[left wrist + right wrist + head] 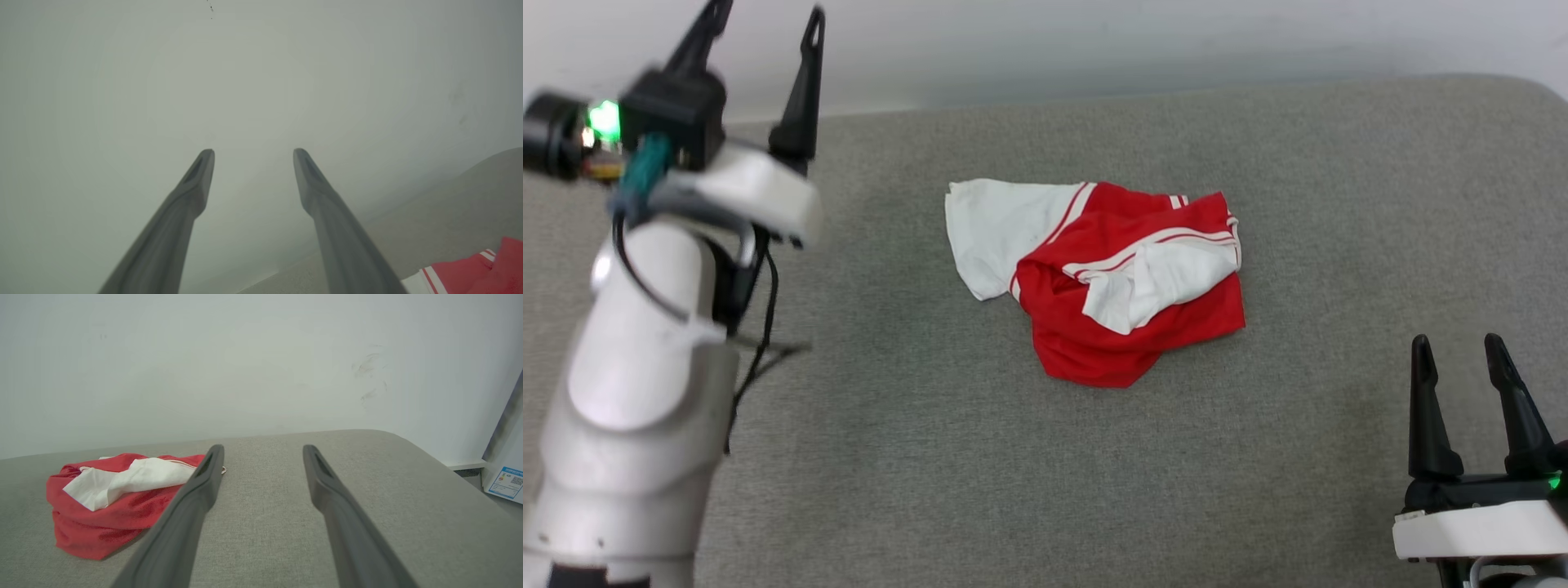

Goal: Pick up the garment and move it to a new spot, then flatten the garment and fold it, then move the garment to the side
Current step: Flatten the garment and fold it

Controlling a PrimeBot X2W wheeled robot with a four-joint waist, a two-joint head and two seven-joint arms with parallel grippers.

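As the shirt (1111, 278) lies crumpled mid-surface, toward the far edge of the grey pad (931, 457), nothing is gripped. The left gripper (766, 12) is raised by the far-left edge and the right gripper (1457, 343) sits low at the near-right corner. Both jaws stand wide, apparently staged for pickup.

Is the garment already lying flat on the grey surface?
No, the garment lies crumpled in a heap, with a white sleeve folded over its red part.

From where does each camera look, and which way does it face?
Head: on the head, facing down at the garment on the grey surface; left gripper raised, right gripper low.
Left wrist: faces the wall; own fingers apart.
Right wrist: looks low across the surface to the wall; own fingers apart.
Shared: all show the garment.
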